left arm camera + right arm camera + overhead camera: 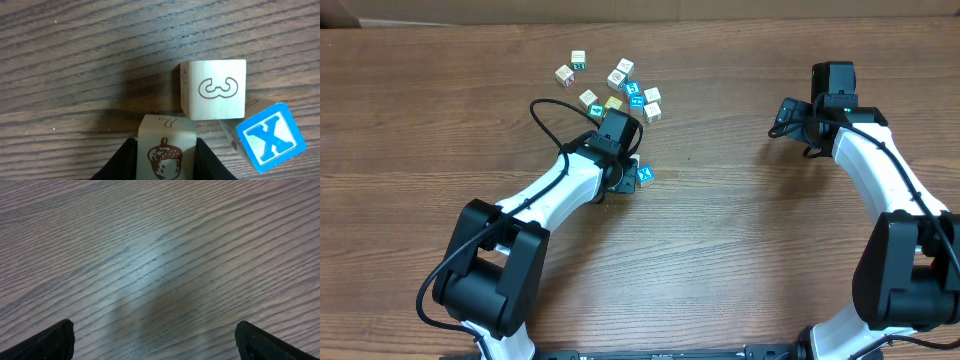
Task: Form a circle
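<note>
In the left wrist view my left gripper [166,161] is shut on a pale cube with an acorn drawing and a 7 [166,149], a black finger pressed to each side. Just ahead of it stands a white cube with a curly brown symbol [215,89], touching the acorn cube's far right corner. A blue-faced X cube [270,137] lies tilted against that white cube's right side. These three make the small cluster of the circle. From overhead, the left gripper [620,165] covers most of it; only the blue X cube [645,174] and a bit of the white cube show. My right gripper [788,118] stands open over bare table, far to the right.
A loose scatter of white, yellow and teal cubes [620,88] lies behind the left gripper toward the table's far edge. The right wrist view shows only wood grain between the open right gripper [155,340] and its fingertips [57,340].
</note>
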Controlling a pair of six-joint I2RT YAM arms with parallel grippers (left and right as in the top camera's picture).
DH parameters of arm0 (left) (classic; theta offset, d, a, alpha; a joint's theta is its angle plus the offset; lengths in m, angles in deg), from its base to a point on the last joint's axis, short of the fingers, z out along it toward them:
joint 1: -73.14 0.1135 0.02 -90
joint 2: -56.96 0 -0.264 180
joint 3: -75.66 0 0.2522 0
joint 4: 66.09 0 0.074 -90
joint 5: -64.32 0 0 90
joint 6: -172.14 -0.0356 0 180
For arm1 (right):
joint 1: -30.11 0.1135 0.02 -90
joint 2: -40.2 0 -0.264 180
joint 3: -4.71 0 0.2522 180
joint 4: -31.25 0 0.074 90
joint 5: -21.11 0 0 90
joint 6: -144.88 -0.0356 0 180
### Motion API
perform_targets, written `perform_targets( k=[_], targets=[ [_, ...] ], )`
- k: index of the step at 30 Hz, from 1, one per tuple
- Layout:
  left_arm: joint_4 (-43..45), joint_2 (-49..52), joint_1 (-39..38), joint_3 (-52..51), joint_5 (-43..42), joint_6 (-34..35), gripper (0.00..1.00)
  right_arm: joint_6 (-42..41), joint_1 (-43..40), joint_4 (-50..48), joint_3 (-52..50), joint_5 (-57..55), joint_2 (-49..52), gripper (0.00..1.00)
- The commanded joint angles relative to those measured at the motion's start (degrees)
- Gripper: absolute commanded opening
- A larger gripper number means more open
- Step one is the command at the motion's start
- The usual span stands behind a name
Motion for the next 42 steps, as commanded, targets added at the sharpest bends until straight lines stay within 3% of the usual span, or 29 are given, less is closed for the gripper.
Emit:
perform_targets(
  k=[1,14,22,28,34,42],
  targets=[
    [-0.9,0.8,-0.2,-0.6,1.7,1.5,0.25,0.0,-0.2,-0.3,0.5,-0.4,-0.7,1.0],
    [-1.1,0.8,-0.2,-0.6,2.6,2.8,0.27,0.0,-0.2,-0.3,0.5,-0.4,-0.7,1.0],
    [-1.1,0.8,-0.2,-0.6,2.6,2.8,0.41,0.0,-0.2,-0.3,0.5,-0.4,-0.7,1.0],
    [-1.0,0.8,-0.2,-0.6,2.2,2.7,0.45,0.0,-0.2,-0.3,0.5,-0.4,-0.7,1.0],
    [-1.0,0.8,-0.2,0.1,1.5,2.5,0.45,0.0,-0.2,-0.3,0.5,-0.4,-0.7,1.0],
    [-0.9,0.8,-0.2,0.2,1.1,2.5,0.31,0.0,-0.2,-0.3,0.5,-0.4,-0.7,1.0]
  ],
)
